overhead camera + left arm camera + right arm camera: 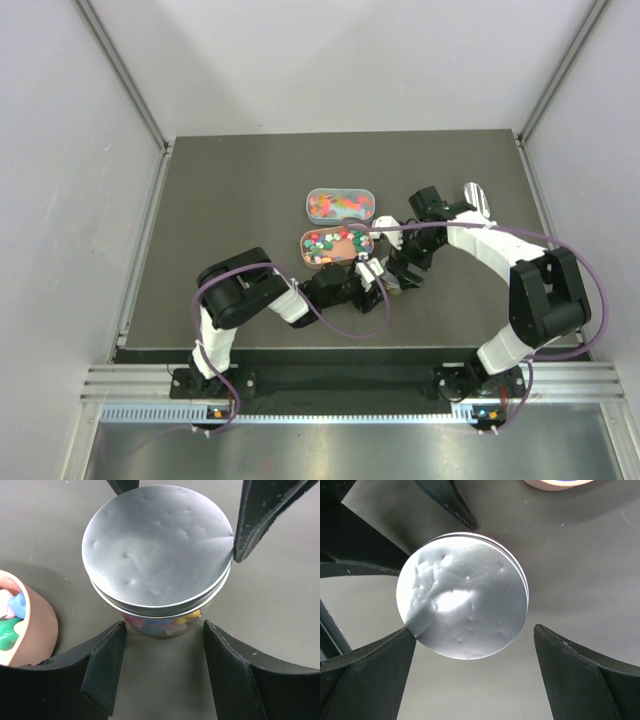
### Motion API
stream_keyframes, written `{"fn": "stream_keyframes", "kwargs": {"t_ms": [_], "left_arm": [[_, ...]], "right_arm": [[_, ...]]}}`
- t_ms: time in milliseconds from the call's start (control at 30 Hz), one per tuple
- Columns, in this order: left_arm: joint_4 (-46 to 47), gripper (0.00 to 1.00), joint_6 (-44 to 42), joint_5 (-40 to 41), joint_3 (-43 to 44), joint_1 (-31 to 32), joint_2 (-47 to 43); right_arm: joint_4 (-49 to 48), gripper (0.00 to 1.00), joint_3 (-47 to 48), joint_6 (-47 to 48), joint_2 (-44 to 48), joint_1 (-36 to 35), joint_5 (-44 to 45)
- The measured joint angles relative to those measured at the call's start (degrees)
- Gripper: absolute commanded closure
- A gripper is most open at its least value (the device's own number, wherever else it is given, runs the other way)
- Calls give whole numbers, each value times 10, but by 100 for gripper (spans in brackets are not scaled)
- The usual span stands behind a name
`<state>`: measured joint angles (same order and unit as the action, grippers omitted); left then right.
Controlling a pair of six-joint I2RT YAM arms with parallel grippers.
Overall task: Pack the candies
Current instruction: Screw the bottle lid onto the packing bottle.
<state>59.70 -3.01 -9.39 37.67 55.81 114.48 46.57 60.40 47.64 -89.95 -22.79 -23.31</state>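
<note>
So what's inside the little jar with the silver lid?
Through the clear wall of the jar, just under the silver lid, yellow, pink and blue candies show. The lid covers the top, so how full it is cannot be seen.

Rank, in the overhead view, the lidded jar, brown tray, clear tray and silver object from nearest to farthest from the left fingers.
1. The lidded jar, between the left fingers.
2. The brown tray, just beyond, leftward.
3. The clear tray, behind the brown one.
4. The silver object, far right.
</note>
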Motion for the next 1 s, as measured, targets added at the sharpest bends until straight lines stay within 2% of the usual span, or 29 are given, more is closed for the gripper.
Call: {"fn": "stream_keyframes", "kwargs": {"t_ms": [67, 133, 167, 200, 300, 667, 733, 900, 1000], "left_arm": [[0, 32, 0, 0, 0, 0, 0], [0, 27, 0, 0, 0, 0, 0], [-1, 23, 1, 3, 1, 0, 0], [-5, 14, 1, 6, 4, 0, 0], [-16, 1, 2, 13, 14, 0, 2], [-17, 2, -1, 28, 38, 8, 19], [-15, 4, -2, 27, 41, 8, 23], [-14, 21, -2, 23, 43, 9, 25], [-13, 24, -2, 21, 44, 9, 27]], "right_arm": [[2, 0, 0, 9, 3, -1, 4], [10, 0, 0, 23, 10, -4, 12], [17, 0, 0, 33, 14, -5, 14], [28, 1, 0, 43, 18, -9, 12], [66, 0, 0, 85, 28, -19, 6], [156, 0, 33, 190, 14, 6, -6], [160, 0, 45, 205, -3, 20, -5], [167, 0, 97, 246, -59, 64, -3], [173, 0, 133, 290, -78, 77, -13]]}}
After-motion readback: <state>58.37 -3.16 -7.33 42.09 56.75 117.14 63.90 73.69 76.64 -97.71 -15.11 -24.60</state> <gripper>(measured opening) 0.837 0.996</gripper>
